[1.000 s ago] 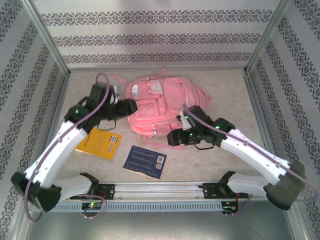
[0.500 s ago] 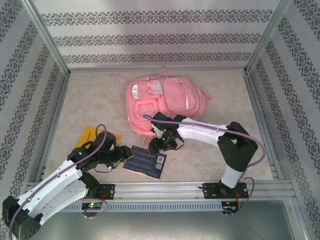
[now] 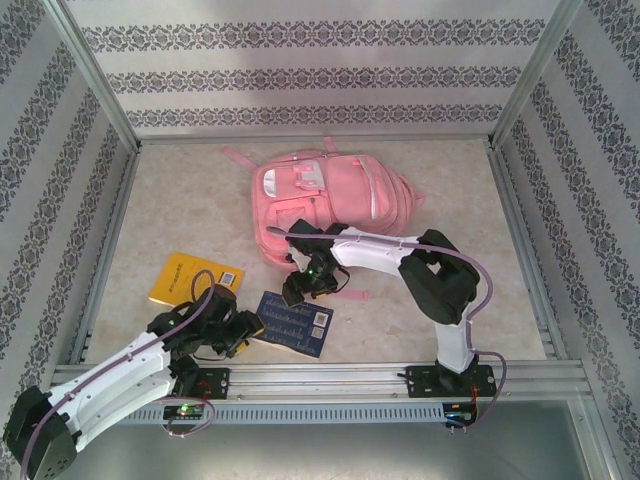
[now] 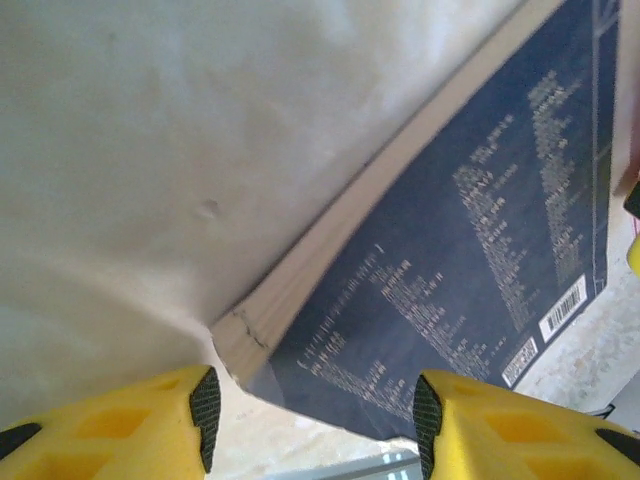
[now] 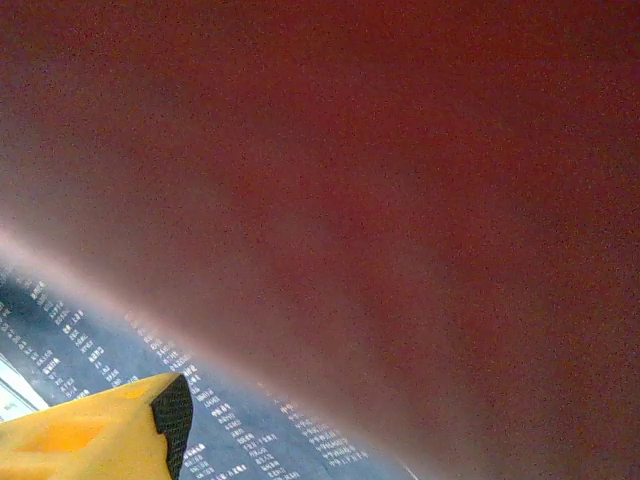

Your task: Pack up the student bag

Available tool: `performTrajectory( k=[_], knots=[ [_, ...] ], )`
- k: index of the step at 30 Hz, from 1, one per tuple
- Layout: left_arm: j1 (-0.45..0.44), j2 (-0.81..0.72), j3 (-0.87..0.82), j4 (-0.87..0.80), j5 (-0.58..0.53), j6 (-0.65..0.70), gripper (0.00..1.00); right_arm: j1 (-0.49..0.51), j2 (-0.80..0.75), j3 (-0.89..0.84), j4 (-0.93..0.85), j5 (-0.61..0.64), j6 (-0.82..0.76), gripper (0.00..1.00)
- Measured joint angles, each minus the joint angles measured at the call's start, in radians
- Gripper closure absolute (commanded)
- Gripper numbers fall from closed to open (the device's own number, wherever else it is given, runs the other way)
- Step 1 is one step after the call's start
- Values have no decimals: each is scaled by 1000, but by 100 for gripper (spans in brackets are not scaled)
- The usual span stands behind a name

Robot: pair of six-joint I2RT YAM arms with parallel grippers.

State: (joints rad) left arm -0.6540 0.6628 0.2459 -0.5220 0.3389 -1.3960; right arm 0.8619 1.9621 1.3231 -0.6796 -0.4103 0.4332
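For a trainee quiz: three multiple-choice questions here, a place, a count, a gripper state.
1. The pink backpack lies: A beyond the dark blue book; B nearer than it; C on it.
2. Books in view: A one; B two; C four.
3. The left gripper is: A shut on a strap; B shut, empty; C open at that book's corner.
1 A, farther out in the top view. 2 B, the yellow book too. 3 C, corner between spread fingers.

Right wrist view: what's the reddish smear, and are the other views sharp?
Right wrist: something reddish sits too close, fully out of focus; print on the navy book beneath is soft. Left wrist: book cover sharp. Top external: evenly lit, no glare.
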Motion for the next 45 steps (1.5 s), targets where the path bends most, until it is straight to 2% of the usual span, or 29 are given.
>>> performTrajectory(
  k=[11, 17, 21, 25, 27, 29, 35, 45],
  knots=[
    [0, -8, -49, 90, -7, -132, 45, -9, 43, 45, -7, -16, -14, 30],
    [0, 135, 9, 104, -9, -144, 42, -34, 16, -2, 38, -25, -11, 30],
    [7, 297, 93, 78, 2, -107, 43, -64, -32, -67, 64, -10, 6, 30],
    [52, 452, 189, 45, 56, -34, 43, -92, -87, -143, 102, 16, 35, 30],
    [77, 515, 238, 66, 77, 17, 43, -101, -120, -187, 124, 28, 54, 30],
    [114, 565, 287, 159, 64, 84, 43, -114, -148, -227, 147, 30, 71, 30],
    [227, 575, 357, 324, 63, 190, 42, -130, -189, -300, 232, -3, 110, 30],
    [198, 566, 299, 346, 132, 218, 41, -145, -201, -320, 256, -16, 114, 30]
  ],
)
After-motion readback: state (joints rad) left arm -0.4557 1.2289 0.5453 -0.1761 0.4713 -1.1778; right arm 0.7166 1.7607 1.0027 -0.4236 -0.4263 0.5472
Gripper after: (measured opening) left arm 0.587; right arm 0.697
